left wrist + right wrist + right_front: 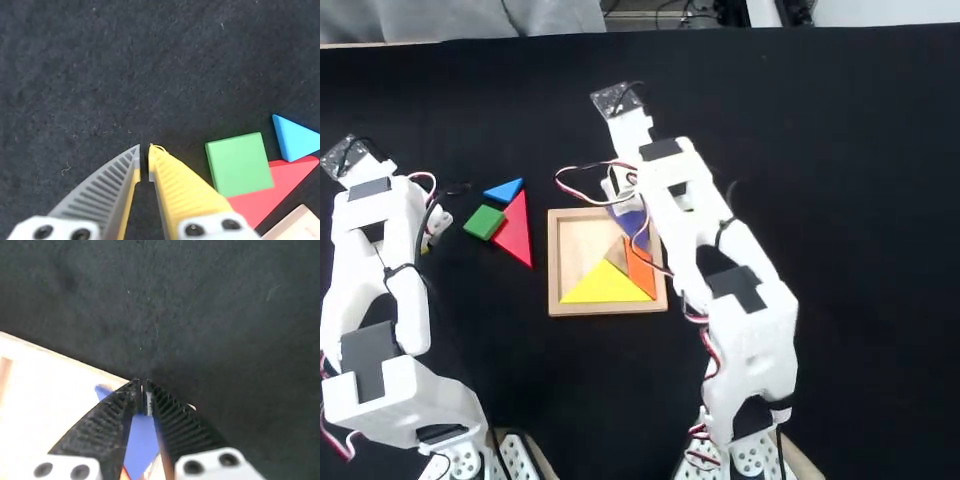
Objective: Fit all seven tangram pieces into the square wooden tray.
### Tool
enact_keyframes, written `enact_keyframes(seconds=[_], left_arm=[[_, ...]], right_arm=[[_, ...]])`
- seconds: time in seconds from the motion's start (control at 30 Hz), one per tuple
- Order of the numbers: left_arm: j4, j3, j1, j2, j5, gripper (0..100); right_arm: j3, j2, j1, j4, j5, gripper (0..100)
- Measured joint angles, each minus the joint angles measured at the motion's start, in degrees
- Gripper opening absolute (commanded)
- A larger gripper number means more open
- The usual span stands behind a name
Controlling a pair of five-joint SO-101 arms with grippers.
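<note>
Black table (840, 150); right gripper (142, 388) above tray (553, 262) rim.

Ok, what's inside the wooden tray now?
A yellow triangle, an orange piece and a blue piece beneath the right tool. The right arm covers the tray at its far right.
</note>
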Motion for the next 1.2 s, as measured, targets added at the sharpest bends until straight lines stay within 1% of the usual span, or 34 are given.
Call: enact_keyframes(seconds=[0.2, 0.3, 0.4, 0.53, 0.63, 0.97, 1.2], left_arm=[[0.0, 0.0, 0.0, 0.0, -0.09, 4], [0.0, 0.0, 0.0, 0.0, -0.09, 4], [0.0, 0.0, 0.0, 0.0, -0.09, 4], [0.0, 0.0, 0.0, 0.0, -0.09, 4], [0.0, 0.0, 0.0, 0.0, -0.09, 4], [0.0, 0.0, 0.0, 0.0, -0.09, 4], [0.0, 0.0, 0.0, 0.0, -0.09, 5]], right_arm=[[-6.33, 0.53, 0.0, 10.46, 0.09, 1.1], [-8.44, 0.53, 0.0, 12.75, 0.09, 1.1], [-8.62, 0.53, -0.44, 13.27, 0.0, 1.1], [-4.66, 0.18, -4.92, 12.22, 0.09, 1.1], [-1.49, 0.18, -6.68, 10.73, 0.18, 1.1], [1.76, 0.09, -6.68, 11.25, 0.7, 1.1], [2.64, -7.91, -6.86, 11.34, 0.88, 1.1]])
